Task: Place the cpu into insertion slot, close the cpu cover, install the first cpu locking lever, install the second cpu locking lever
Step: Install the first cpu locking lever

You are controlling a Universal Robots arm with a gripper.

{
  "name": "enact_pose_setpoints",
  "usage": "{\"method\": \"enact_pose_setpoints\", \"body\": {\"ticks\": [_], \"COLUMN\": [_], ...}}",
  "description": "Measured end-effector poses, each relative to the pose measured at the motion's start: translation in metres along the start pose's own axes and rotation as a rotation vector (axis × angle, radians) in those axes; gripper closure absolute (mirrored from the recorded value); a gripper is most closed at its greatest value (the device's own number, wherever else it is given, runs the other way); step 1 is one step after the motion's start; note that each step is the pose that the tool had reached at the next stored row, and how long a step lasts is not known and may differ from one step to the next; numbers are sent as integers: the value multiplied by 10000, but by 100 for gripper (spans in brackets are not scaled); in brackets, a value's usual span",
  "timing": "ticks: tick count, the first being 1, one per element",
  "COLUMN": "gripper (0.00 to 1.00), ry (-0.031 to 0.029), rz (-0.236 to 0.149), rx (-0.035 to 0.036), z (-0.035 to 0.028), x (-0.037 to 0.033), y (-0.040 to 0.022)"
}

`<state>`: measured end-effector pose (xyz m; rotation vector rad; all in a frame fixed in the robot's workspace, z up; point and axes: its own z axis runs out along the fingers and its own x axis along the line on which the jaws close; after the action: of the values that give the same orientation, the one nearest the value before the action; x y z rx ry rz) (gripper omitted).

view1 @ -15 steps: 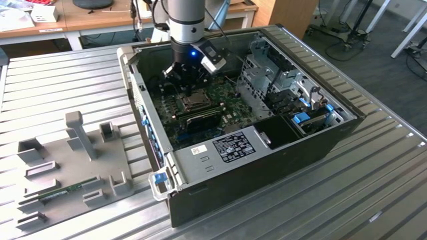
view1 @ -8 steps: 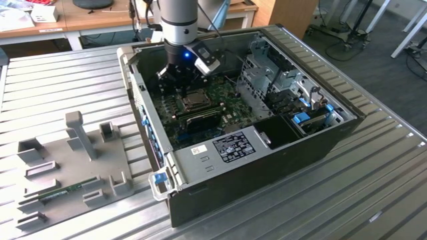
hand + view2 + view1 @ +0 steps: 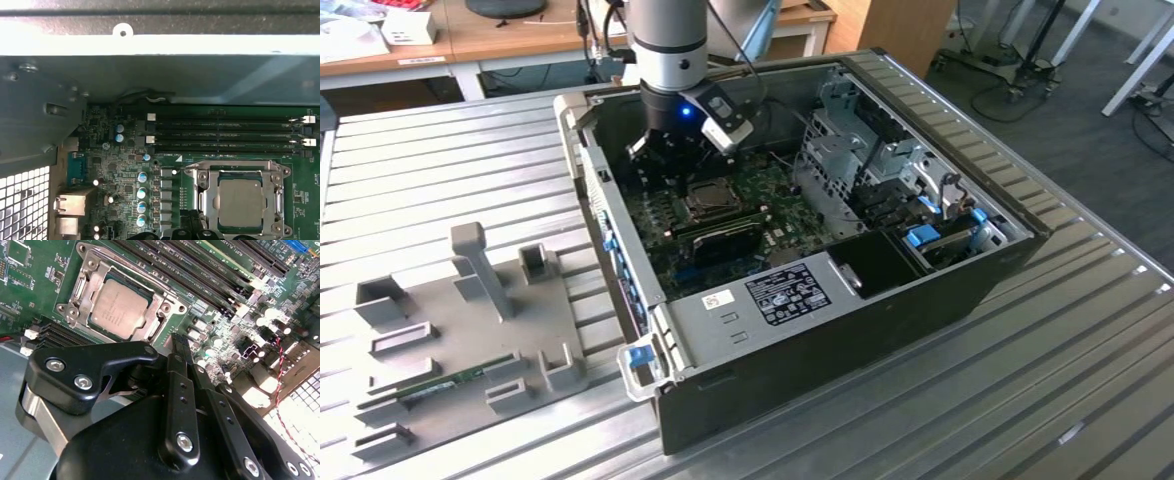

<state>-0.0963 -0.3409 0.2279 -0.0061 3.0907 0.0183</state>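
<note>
1. Check the gripper. Its fingers are drawn together with nothing between them. In the second wrist view, the tips stand over the green board just beside one corner of the slot. You cannot tell whether they touch the board.

2. Locate the slot inside the open case. In the exterior view it lies just beside the gripper, toward that view's right.

3. Confirm the cpu. It lies flat in the slot with its dull metal top facing up. In the first wrist view the cpu appears square to the socket frame.

4. Confirm the cover. It lies down over the slot, and the cpu shows through its window. In the first wrist view the cover frames the cpu on all visible sides.

5. Note the long black memory slots. They run parallel along two opposite sides of the cover, near it but apart.

6. Observe the surroundings in the exterior view. The case rests on a ribbed metal table. On the exterior view's left, a grey fixture plate lies well apart from the case. It carries a memory stick.
</note>
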Motion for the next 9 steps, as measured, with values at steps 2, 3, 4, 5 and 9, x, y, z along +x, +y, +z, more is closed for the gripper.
{"method": "enact_pose_setpoints", "body": {"ticks": [2,3,4,5,9], "gripper": [90,90,90,90,90], "ry": [0,0,0,2,0], "rz": [-1,0,1,1,1], "rx": [-1,0,-1,1,-1], "z": [0,0,-2,-8,-38], "x": [1,1,1,1,-1], "y": [0,0,0,-1,0]}}
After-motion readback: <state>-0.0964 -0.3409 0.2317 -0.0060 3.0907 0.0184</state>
